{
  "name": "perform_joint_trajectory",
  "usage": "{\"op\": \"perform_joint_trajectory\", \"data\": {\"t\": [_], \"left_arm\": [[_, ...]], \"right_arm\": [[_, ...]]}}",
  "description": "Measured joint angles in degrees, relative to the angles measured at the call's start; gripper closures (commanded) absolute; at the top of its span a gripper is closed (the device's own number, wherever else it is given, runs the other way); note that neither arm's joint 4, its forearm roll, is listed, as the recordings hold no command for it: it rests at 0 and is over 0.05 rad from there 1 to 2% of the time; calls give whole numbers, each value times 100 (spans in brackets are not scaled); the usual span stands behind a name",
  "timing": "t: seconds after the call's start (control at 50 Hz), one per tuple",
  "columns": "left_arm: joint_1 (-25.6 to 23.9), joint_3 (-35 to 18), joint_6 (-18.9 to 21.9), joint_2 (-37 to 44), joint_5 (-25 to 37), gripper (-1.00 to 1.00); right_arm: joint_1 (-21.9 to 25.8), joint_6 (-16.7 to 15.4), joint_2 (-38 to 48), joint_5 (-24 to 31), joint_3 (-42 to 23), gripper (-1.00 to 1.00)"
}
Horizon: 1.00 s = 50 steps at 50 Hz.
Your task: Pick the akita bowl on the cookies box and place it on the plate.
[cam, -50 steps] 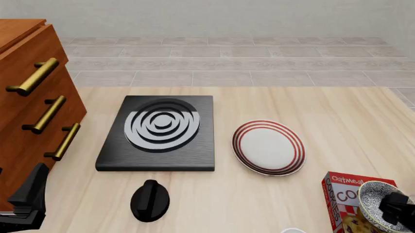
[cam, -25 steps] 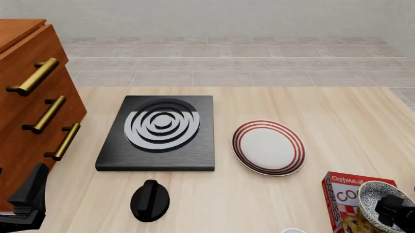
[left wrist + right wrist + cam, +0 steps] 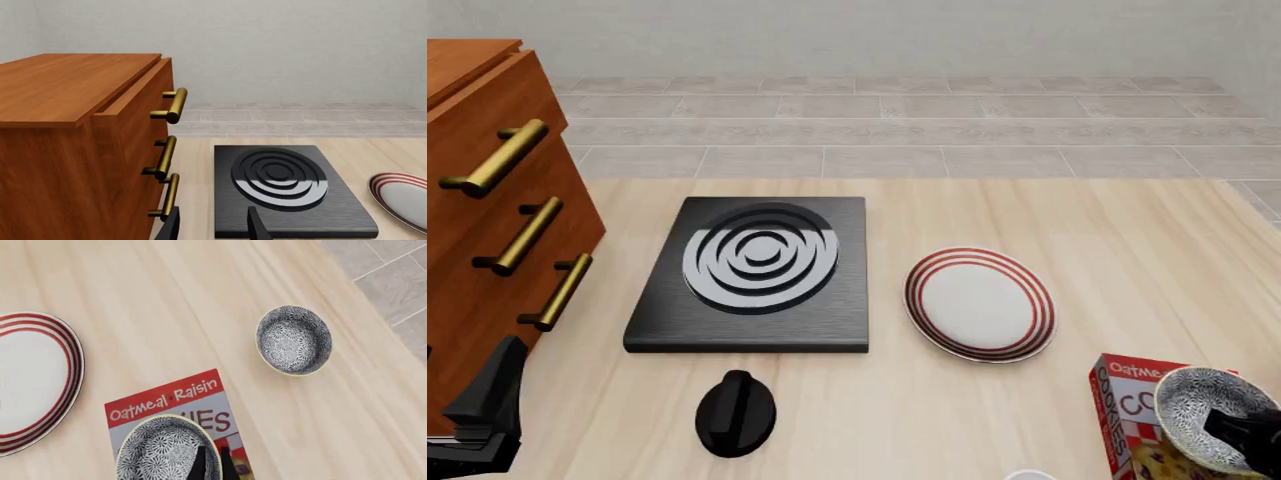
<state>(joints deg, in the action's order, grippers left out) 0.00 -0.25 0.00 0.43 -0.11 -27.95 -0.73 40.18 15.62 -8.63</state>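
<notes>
The akita bowl (image 3: 163, 452) (image 3: 1212, 415), dark outside and speckled inside, sits over the red cookies box (image 3: 175, 396) (image 3: 1130, 400) at the table's near right. My right gripper (image 3: 212, 466) (image 3: 1244, 438) is shut on the bowl's rim, one finger inside and one outside. To the left of the box and farther back lies the white, red-ringed plate (image 3: 980, 303) (image 3: 30, 377) (image 3: 402, 196), with nothing on it. Beside the cabinet at the near left, my left gripper (image 3: 213, 227) (image 3: 483, 412) stands open and holds nothing.
A black square stove (image 3: 751, 272) (image 3: 285, 187) lies left of the plate, with a black knob-like object (image 3: 735, 411) in front of it. A wooden drawer cabinet (image 3: 487, 215) (image 3: 73, 145) lines the left edge. In the right wrist view a second speckled bowl (image 3: 294, 340) rests on the table beyond the box.
My right gripper has begun to lift the bowl by its rim, and the bowl now sits slightly higher and looks larger in the front view. The left arm has not moved.
</notes>
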Motion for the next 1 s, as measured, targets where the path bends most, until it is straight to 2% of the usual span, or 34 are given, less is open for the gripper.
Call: {"op": "perform_joint_trajectory", "data": {"t": [0.16,0.34,0.5,0.76,1.0], "left_arm": [[0,0,0,0,0,-100],[0,0,0,0,0,-100],[0,0,0,0,0,-100],[0,0,0,0,0,-100],[0,0,0,0,0,-100]], "right_arm": [[107,68,-318,345,-111,100],[470,306,-804,935,-379,100],[807,515,-1015,1217,-609,100],[1320,763,-927,1285,-1017,100],[1781,1057,-482,1052,-1499,100]]}}
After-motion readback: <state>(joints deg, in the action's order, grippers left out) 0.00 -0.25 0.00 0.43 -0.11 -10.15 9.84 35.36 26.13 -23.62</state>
